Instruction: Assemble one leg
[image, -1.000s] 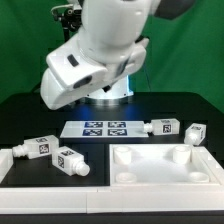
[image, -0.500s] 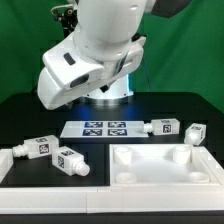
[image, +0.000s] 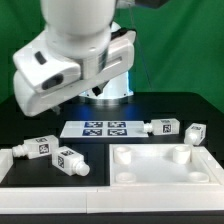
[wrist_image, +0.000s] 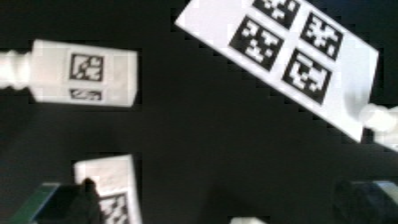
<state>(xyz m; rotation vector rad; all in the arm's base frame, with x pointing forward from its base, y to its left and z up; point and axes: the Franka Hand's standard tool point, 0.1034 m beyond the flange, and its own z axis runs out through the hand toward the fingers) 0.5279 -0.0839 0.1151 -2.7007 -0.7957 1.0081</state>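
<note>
Several identical white legs with square tags lie on the black table. Two are at the exterior view's left (image: 35, 148) (image: 66, 160), two at its right (image: 165, 127) (image: 193, 131). In the wrist view one leg (wrist_image: 75, 72) lies whole and another (wrist_image: 111, 185) lies beside one fingertip (wrist_image: 54, 205). My gripper (wrist_image: 214, 212) is open and empty above the table, its fingertips far apart. In the exterior view only the arm's white body (image: 60, 70) shows and the fingers are hidden.
The marker board (image: 100, 128) lies at the table's middle back and shows in the wrist view (wrist_image: 285, 45). The large white tray-like frame (image: 165, 170) with round sockets sits at the front right. A white rim (image: 20, 180) runs along the front left.
The arm has swung toward the exterior view's left and looms larger there. The legs, the frame and the marker board have not moved.
</note>
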